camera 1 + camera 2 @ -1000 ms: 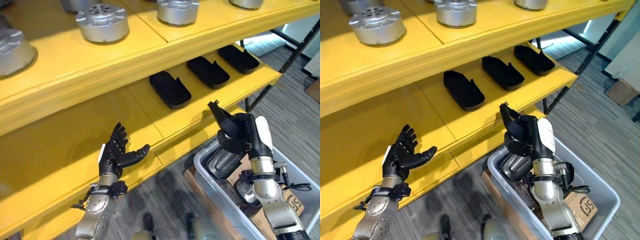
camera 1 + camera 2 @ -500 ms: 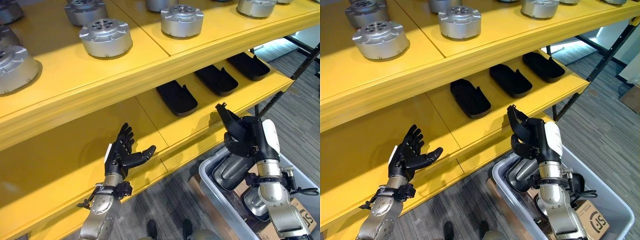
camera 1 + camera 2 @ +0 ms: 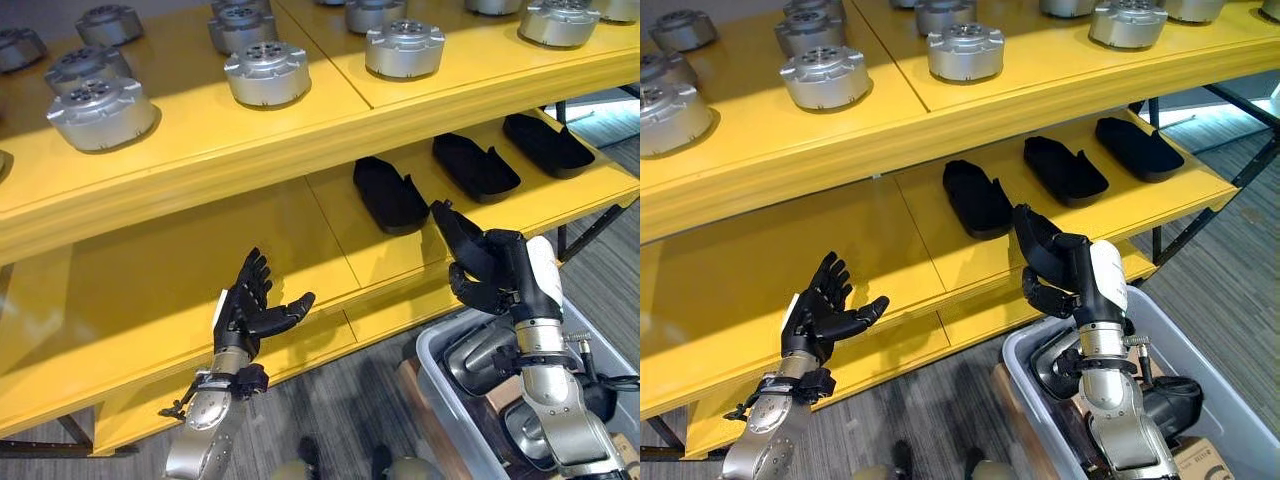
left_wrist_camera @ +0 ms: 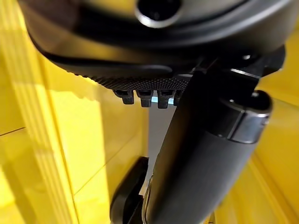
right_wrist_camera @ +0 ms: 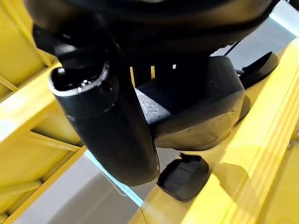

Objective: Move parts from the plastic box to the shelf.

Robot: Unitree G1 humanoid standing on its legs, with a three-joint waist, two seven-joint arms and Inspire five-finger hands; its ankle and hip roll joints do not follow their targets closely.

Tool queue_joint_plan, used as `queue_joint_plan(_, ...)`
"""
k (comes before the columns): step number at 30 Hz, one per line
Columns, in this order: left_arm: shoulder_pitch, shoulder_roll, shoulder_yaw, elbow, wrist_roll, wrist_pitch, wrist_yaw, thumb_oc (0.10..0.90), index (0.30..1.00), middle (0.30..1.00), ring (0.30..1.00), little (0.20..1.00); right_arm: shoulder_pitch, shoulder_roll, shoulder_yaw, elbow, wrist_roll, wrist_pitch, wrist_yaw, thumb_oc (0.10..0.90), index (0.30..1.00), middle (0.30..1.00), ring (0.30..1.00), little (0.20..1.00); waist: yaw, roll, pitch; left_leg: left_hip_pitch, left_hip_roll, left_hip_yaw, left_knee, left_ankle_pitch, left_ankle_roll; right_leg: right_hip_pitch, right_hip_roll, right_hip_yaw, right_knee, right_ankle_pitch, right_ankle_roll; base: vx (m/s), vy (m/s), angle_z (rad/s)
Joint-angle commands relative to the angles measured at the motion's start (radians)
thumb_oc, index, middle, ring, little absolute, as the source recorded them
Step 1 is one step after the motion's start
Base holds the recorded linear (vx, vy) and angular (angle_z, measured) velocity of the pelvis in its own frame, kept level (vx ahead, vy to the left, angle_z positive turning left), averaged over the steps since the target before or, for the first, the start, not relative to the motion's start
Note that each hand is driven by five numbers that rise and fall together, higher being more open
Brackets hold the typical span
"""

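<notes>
We hold black part (image 3: 462, 243) clamped in right hand (image 3: 497, 275), centre-right of frame, raised above plastic box (image 3: 1200, 352) at lower right, near edge of middle shelf (image 3: 180, 290). Left hand (image 3: 245, 308) lower left, fingers spread, empty. Three black parts (image 3: 977, 197) already on shelf at upper right. More parts visible in box; we judge task partway, this one not yet placed.
</notes>
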Motion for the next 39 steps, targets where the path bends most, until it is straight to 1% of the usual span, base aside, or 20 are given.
queue_joint_plan(1, -0.041, 0.017, 0.063, -0.116, 0.016, -0.113, 0.014, 0.9, 1.0, 1.0, 1.0, 1.0, -0.134, -0.062, -0.077, -0.133, -0.016, -0.129, -0.12, 0.4, 0.3, 0.3, 0.3, 0.3, -0.017, 0.001, -0.095, 0.072, 0.109, 0.001, -0.127, 0.176, -0.07, -0.006, 0.072, 0.103, -0.001, -0.048, 0.054, 0.03, 0.143, 0.21)
queue_joint_plan(2, -0.046, 0.022, 0.059, -0.119, 0.018, -0.115, 0.02, 0.9, 1.0, 1.0, 1.0, 1.0, -0.147, -0.079, -0.081, -0.134, -0.028, -0.128, -0.138, 0.4, 0.3, 0.3, 0.3, 0.3, -0.018, 0.016, -0.087, 0.07, 0.159, -0.006, -0.161, 0.227, -0.085, -0.033, 0.067, 0.086, 0.072, -0.08, 0.05, 0.02, 0.119, 0.23)
queue_joint_plan(3, -0.047, 0.02, 0.056, -0.119, 0.014, -0.116, 0.017, 0.9, 1.0, 1.0, 1.0, 1.0, -0.149, -0.088, -0.084, -0.133, -0.035, -0.126, -0.142, 0.4, 0.3, 0.3, 0.3, 0.3, -0.02, 0.021, -0.086, 0.077, 0.167, -0.008, -0.174, 0.239, -0.094, -0.047, 0.066, 0.076, 0.093, -0.092, 0.048, 0.03, 0.173, 0.21)
queue_joint_plan(5, -0.047, 0.021, 0.048, -0.108, 0.008, -0.112, 0.01, 0.9, 1.0, 1.0, 1.0, 1.0, -0.155, -0.108, -0.099, -0.139, -0.066, -0.12, -0.153, 0.4, 0.3, 0.3, 0.3, 0.3, -0.026, 0.038, -0.094, 0.09, 0.181, 0.021, -0.21, 0.218, -0.11, -0.061, 0.06, 0.053, 0.127, -0.112, 0.051, 0.04, 0.127, 0.22)
queue_joint_plan(6, -0.051, 0.024, 0.043, -0.106, 0.005, -0.112, 0.006, 0.9, 1.0, 1.0, 1.0, 1.0, -0.154, -0.116, -0.109, -0.14, -0.085, -0.114, -0.162, 0.4, 0.3, 0.3, 0.3, 0.3, -0.024, 0.046, -0.098, 0.089, 0.189, 0.029, -0.227, 0.236, -0.125, -0.064, 0.056, 0.043, 0.132, -0.119, 0.053, 0.09, 0.223, 0.6)
queue_joint_plan(7, -0.045, 0.031, 0.038, -0.109, 0.002, -0.113, -0.003, 0.9, 1.0, 1.0, 1.0, 1.0, -0.164, -0.134, -0.127, -0.154, -0.126, -0.107, -0.18, 0.4, 0.3, 0.3, 0.3, 0.3, -0.019, 0.053, -0.106, 0.092, 0.184, 0.016, -0.243, 0.228, -0.135, -0.059, 0.046, 0.035, 0.129, -0.115, 0.063, 0.08, 0.183, 0.73)
queue_joint_plan(9, -0.039, 0.036, 0.042, -0.111, 0.001, -0.114, -0.007, 0.9, 1.0, 1.0, 1.0, 1.0, -0.168, -0.143, -0.138, -0.164, -0.147, -0.106, -0.188, 0.4, 0.3, 0.3, 0.3, 0.3, -0.017, 0.053, -0.113, 0.089, 0.18, 0.018, -0.234, 0.215, -0.136, -0.047, 0.037, 0.031, 0.115, -0.111, 0.07, 0.08, 0.146, 0.7)
queue_joint_plan(10, -0.036, 0.039, 0.042, -0.113, -0.004, -0.114, -0.009, 0.9, 1.0, 1.0, 1.0, 1.0, -0.172, -0.154, -0.148, -0.169, -0.169, -0.101, -0.196, 0.4, 0.3, 0.3, 0.3, 0.3, -0.013, 0.051, -0.117, 0.086, 0.178, 0.02, -0.229, 0.205, -0.137, -0.039, 0.028, 0.026, 0.108, -0.108, 0.075, 0.15, 0.221, 0.51)
queue_joint_plan(11, -0.034, 0.041, 0.039, -0.108, -0.007, -0.112, -0.013, 0.9, 1.0, 1.0, 1.0, 1.0, -0.188, -0.166, -0.155, -0.174, -0.205, -0.091, -0.208, 0.4, 0.3, 0.3, 0.3, 0.3, -0.007, 0.047, -0.124, 0.084, 0.162, 0.022, -0.221, 0.163, -0.132, -0.019, 0.011, 0.024, 0.088, -0.099, 0.084, 0.11, 0.176, 0.28)
queue_joint_plan(12, -0.035, 0.041, 0.039, -0.108, -0.007, -0.112, -0.013, 0.9, 1.0, 1.0, 1.0, 1.0, -0.189, -0.166, -0.155, -0.174, -0.206, -0.09, -0.208, 0.4, 0.3, 0.3, 0.3, 0.3, -0.007, 0.046, -0.123, 0.084, 0.16, 0.022, -0.217, 0.159, -0.13, -0.016, 0.009, 0.025, 0.085, -0.098, 0.086, 0.11, 0.176, 0.19)
queue_joint_plan(15, -0.038, 0.047, 0.038, -0.112, -0.021, -0.116, -0.02, 0.9, 1.0, 1.0, 1.0, 1.0, -0.219, -0.182, -0.16, -0.185, -0.24, -0.082, -0.213, 0.4, 0.3, 0.3, 0.3, 0.3, 0.004, 0.033, -0.131, 0.075, 0.122, 0.018, -0.179, 0.101, -0.116, 0.028, -0.026, 0.026, 0.028, -0.072, 0.108, 0.1, 0.185, 0.14)
queue_joint_plan(21, -0.046, 0.06, 0.034, -0.108, -0.028, -0.118, -0.027, 0.9, 1.0, 1.0, 1.0, 1.0, -0.291, -0.241, -0.134, -0.164, -0.273, -0.061, -0.195, 0.4, 0.3, 0.3, 0.3, 0.3, 0.026, 0.004, -0.145, 0.07, 0.054, 0.009, -0.145, 0.037, -0.096, 0.079, -0.078, 0.019, -0.043, -0.038, 0.14, 0.09, 0.177, 0.03)
queue_joint_plan(24, -0.044, 0.063, 0.034, -0.103, -0.03, -0.118, -0.025, 0.9, 1.0, 1.0, 1.0, 1.0, -0.315, -0.256, -0.121, -0.153, -0.266, -0.059, -0.185, 0.4, 0.3, 0.3, 0.3, 0.3, 0.035, -0.007, -0.15, 0.069, 0.037, 0.008, -0.144, 0.025, -0.09, 0.09, -0.095, 0.01, -0.06, -0.027, 0.15, 0.06, 0.118, 0.01)
queue_joint_plan(26, -0.04, 0.068, 0.036, -0.093, -0.037, -0.112, -0.026, 0.9, 1.0, 1.0, 1.0, 1.0, -0.361, -0.284, -0.093, -0.126, -0.259, -0.048, -0.166, 0.4, 0.3, 0.3, 0.3, 0.3, 0.053, -0.02, -0.155, 0.068, 0.019, 0.007, -0.141, 0.012, -0.082, 0.099, -0.111, -0.001, -0.076, -0.016, 0.162, 0.06, 0.112, 0.02)
queue_joint_plan(29, -0.034, 0.071, 0.04, -0.088, -0.035, -0.109, -0.027, 0.9, 1.0, 1.0, 1.0, 1.0, -0.395, -0.292, -0.063, -0.108, -0.249, -0.045, -0.146, 0.4, 0.3, 0.3, 0.3, 0.3, 0.063, -0.026, -0.156, 0.069, 0.006, 0.007, -0.144, 0.005, -0.074, 0.105, -0.121, -0.003, -0.087, -0.007, 0.169, 0.03, 0.068, 0.05)
queue_joint_plan(31, -0.022, 0.075, 0.046, -0.086, -0.039, -0.105, -0.025, 0.9, 1.0, 1.0, 1.0, 1.0, -0.435, -0.297, -0.015, -0.077, -0.232, -0.038, -0.115, 0.4, 0.3, 0.3, 0.3, 0.3, 0.082, -0.034, -0.158, 0.068, -0.009, 0.005, -0.145, -0.002, -0.067, 0.111, -0.132, -0.009, -0.096, -0.001, 0.176, 0.03, 0.053, 0.02)
queue_joint_plan(34, -0.014, 0.076, 0.054, -0.084, -0.04, -0.104, -0.026, 0.9, 1.0, 1.0, 1.0, 1.0, -0.462, -0.296, 0.022, -0.054, -0.22, -0.037, -0.089, 0.4, 0.3, 0.3, 0.3, 0.3, 0.094, -0.037, -0.158, 0.066, -0.016, 0.002, -0.143, -0.005, -0.063, 0.118, -0.14, -0.016, -0.099, 0.002, 0.18, 0.01, 0.012, 0.0)
queue_joint_plan(35, -0.009, 0.078, 0.059, -0.08, -0.041, -0.105, -0.022, 0.9, 1.0, 1.0, 1.0, 1.0, -0.477, -0.293, 0.048, -0.029, -0.205, -0.029, -0.065, 0.4, 0.3, 0.3, 0.3, 0.3, 0.108, -0.039, -0.156, 0.064, -0.021, -0.002, -0.141, -0.006, -0.061, 0.121, -0.144, -0.023, -0.1, 0.003, 0.18, 0.0, 0.0, 0.0)
queue_joint_plan(36, -0.009, 0.078, 0.061, -0.08, -0.041, -0.105, -0.022, 0.9, 1.0, 1.0, 1.0, 1.0, -0.479, -0.294, 0.05, -0.027, -0.205, -0.029, -0.065, 0.4, 0.3, 0.3, 0.3, 0.3, 0.106, -0.039, -0.156, 0.064, -0.021, -0.002, -0.141, -0.006, -0.061, 0.122, -0.144, -0.023, -0.1, 0.003, 0.18, 0.01, 0.014, 0.04)
queue_joint_plan(39, 0.003, 0.078, 0.083, -0.081, -0.038, -0.106, -0.013, 0.9, 1.0, 1.0, 1.0, 1.0, -0.507, -0.29, 0.116, 0.023, -0.174, -0.018, -0.005, 0.4, 0.3, 0.3, 0.3, 0.3, 0.127, -0.039, -0.154, 0.061, -0.033, -0.011, -0.144, -0.004, -0.058, 0.135, -0.152, -0.041, -0.106, 0.005, 0.182, 0.02, 0.017, 0.07)
